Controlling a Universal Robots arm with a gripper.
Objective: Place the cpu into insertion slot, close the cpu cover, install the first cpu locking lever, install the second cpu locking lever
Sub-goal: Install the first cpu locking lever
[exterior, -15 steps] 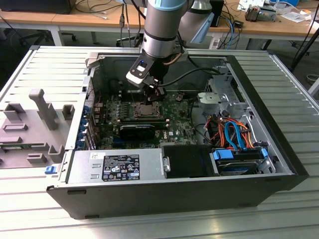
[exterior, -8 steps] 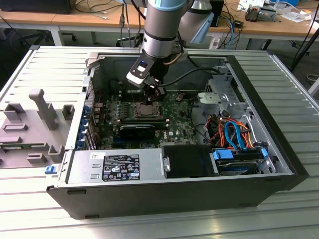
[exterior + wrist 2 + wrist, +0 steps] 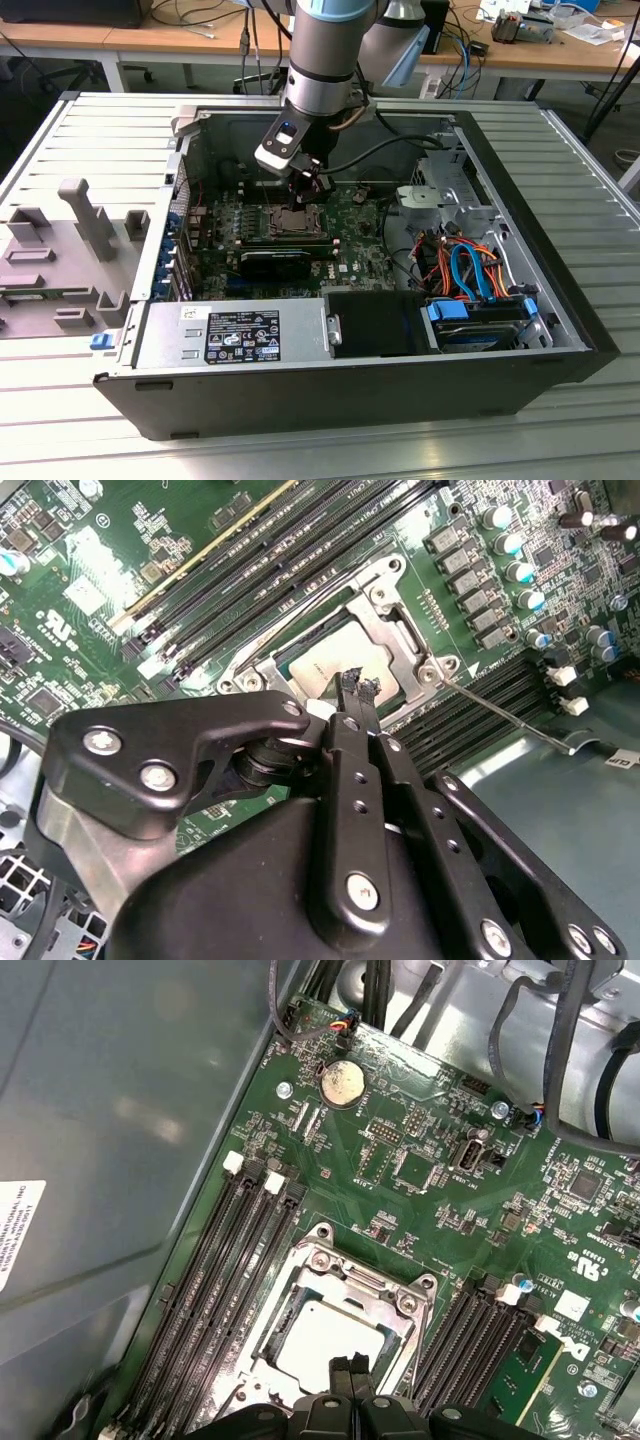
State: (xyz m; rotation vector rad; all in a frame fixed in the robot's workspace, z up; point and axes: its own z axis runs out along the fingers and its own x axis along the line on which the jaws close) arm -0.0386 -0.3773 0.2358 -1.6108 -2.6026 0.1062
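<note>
Hangs over the insertion slot (image 3: 297, 215) at the exterior view's centre, with fingers of the gripper (image 3: 360, 686) pressed together and empty. Could slip off the thin locking lever (image 3: 505, 713) and scratch the board (image 3: 330, 1175) if pushed askew.

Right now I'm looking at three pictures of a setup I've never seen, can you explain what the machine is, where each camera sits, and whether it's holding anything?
This is a robot arm reaching down into an open computer case that lies on a ribbed metal table. The exterior view comes from a camera off the arm. Both wrist views come from cameras riding on the arm, looking past its black hand at the green motherboard. The hand is right over the insertion slot, where the silvery cpu already sits with the cpu cover lying around it. A thin locking lever sticks out sideways. The hand's fingers are together, holding nothing I can see.
</note>
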